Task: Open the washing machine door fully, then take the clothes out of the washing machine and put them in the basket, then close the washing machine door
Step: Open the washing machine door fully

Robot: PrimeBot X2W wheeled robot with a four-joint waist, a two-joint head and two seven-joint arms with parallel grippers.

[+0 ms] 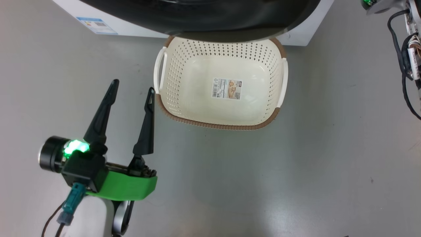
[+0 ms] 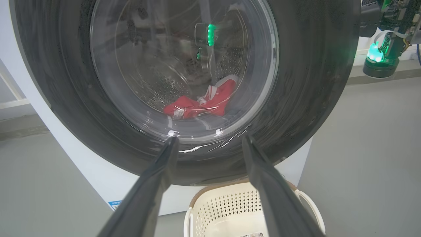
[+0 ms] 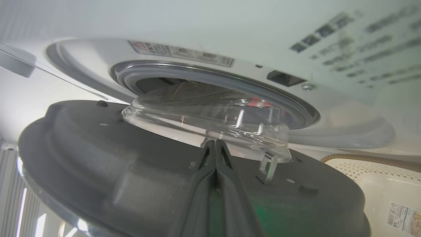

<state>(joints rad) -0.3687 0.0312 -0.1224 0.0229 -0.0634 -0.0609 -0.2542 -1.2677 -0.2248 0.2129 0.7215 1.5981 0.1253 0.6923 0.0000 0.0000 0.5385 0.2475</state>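
1. The washing machine (image 1: 131, 28) is the biggest thing in front of you. It is a white box at the far side of the grey floor (image 1: 296, 181), with a small blue label (image 1: 97, 25) low on its front at the left.
2. The washing machine door (image 2: 315, 98) stands ajar. In the right wrist view its clear glass bowl (image 3: 204, 115) sits partly out of the grey rubber ring (image 3: 289, 108), and you look onto the door's dark inner face.
3. The basket (image 1: 217, 126) sits on the floor just in front of the machine. In the head view its far rim lies under the door's black edge. A paper label (image 1: 227, 89) lies on its bottom.
4. Your left gripper (image 1: 133, 85) hangs just left of the basket, fingers spread wide with only floor between them, pointing toward the door.
5. Your right gripper (image 3: 215, 143) is at the door's inner side. Its fingers are pressed together with nothing visible between them, and the tips point at the base of the glass bowl. You cannot tell whether they touch it.
6. The clothes (image 2: 204, 102), red with white, lie low in the steel drum (image 2: 158, 85), seen through the glass.
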